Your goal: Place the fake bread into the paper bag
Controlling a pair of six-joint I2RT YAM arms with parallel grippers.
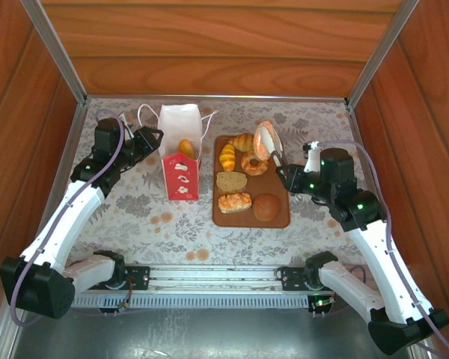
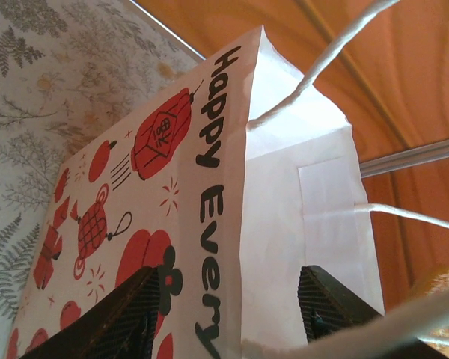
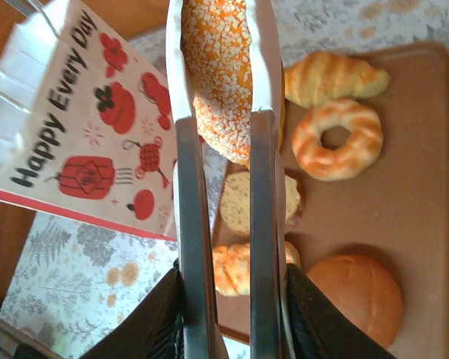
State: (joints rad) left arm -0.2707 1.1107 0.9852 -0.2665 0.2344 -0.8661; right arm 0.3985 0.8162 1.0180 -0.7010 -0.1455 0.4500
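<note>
tongs (image 3: 188, 224) of pale metal run up the right wrist view, their two blades clamped on a speckled orange roll (image 3: 217, 67) at the tips. the right gripper (image 3: 236, 321) is closed narrowly around the tongs' handles, holding them. seen from above, that roll hangs over the far right corner of the brown tray (image 1: 278, 218). on the tray lie the other pieces of fake bread: a croissant (image 1: 227, 157), a second croissant (image 1: 242, 140) behind it, a ring doughnut (image 1: 254, 162), a bread slice (image 1: 230, 181), a glazed loaf (image 1: 234, 202) and a round bun (image 1: 266, 207). just left of the tray stands the paper bag (image 1: 181, 176), mouth open, with a small golden piece (image 1: 186, 147) inside. the left gripper (image 2: 228, 299) sits at the bag's rim, its fingers about half-wide. one finger is on the printed outer face, the other on the white side, and the paper between them is not pinched flat. everything rests on a leaf-patterned cloth (image 1: 135, 213).
</note>
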